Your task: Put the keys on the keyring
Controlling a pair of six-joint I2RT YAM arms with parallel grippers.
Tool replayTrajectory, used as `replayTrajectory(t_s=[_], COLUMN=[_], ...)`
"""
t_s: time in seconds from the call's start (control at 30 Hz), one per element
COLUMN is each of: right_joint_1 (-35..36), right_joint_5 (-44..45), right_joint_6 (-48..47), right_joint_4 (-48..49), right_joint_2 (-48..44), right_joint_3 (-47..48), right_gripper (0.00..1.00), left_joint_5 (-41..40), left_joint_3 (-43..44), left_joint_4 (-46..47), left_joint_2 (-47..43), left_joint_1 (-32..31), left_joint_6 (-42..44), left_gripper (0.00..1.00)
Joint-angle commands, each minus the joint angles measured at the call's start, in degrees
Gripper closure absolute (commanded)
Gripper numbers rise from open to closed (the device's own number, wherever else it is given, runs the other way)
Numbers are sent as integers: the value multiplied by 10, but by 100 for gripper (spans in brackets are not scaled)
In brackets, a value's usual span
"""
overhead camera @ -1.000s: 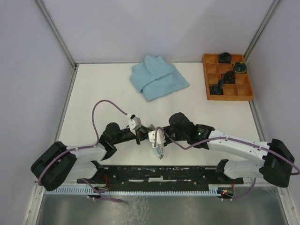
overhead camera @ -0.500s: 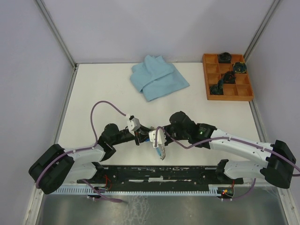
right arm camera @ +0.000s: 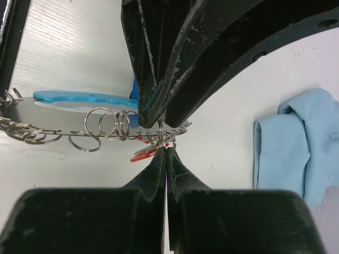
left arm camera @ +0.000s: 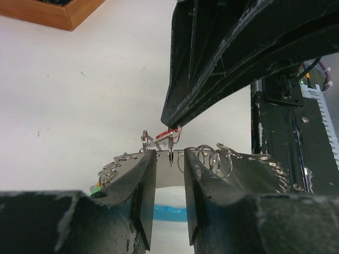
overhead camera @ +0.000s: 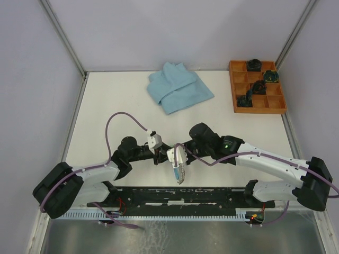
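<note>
Left arm [overhead camera: 95, 172]: reached in from the lower left, with a purple cable [overhead camera: 119, 117] looping above it.
Left claw [left arm camera: 169, 157]: partly open, with a clear gap between its 2 fingers and nothing clamped. Its tips stood at the edge of the keyring [left arm camera: 246, 169]; I could not tell whether they touched it.
Keyring: sat between the 2 claws near the front of the white surface [overhead camera: 106, 100], just behind the black base rail [overhead camera: 175, 193]. It was grey metal, its edge hung with many small rings [right arm camera: 106, 124], and had a light-blue segment [right arm camera: 85, 97].
Red-tagged key [right arm camera: 143, 155]: sat at the keyring's edge among the rings, pinched by the right claw [right arm camera: 167, 151].
Right claw: fully closed, fingertips pressed together on the red-tagged key.
Cloth [overhead camera: 179, 87]: folded, light blue, at the back middle, well apart from the claws.
Tray [overhead camera: 275, 102]: wooden and divided, at the back right. Dark bundles [overhead camera: 255, 64] lay in 4 compartments, too small to identify.
In the way: from above, the white wrist mounts [overhead camera: 154, 139] covered both claws' tips and the key. In the left wrist view the right claw's black body filled the upper right. In the right wrist view the left claw's fingers blocked the upper middle.
Only the wrist views: showed the rings, the red tag and how the jaws stood.
Only the top view: showed both arms, and the cloth and tray together.
</note>
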Motion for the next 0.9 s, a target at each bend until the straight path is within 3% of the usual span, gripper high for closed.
replayTrajectory(t_s=[0.0, 0.87], right_joint_1=[2, 1], right_joint_5=[-21, -17], right_joint_6=[-11, -11], right_joint_4=[-3, -13], right_joint_2=[4, 7], right_joint_3=[31, 46], right_gripper=[99, 99], left_joint_5=[32, 68], left_joint_3=[31, 71], left_joint_4=[6, -23], left_joint_2=[8, 67], left_joint_1=[-2, -3], left_joint_6=[31, 14], left_gripper=[66, 75])
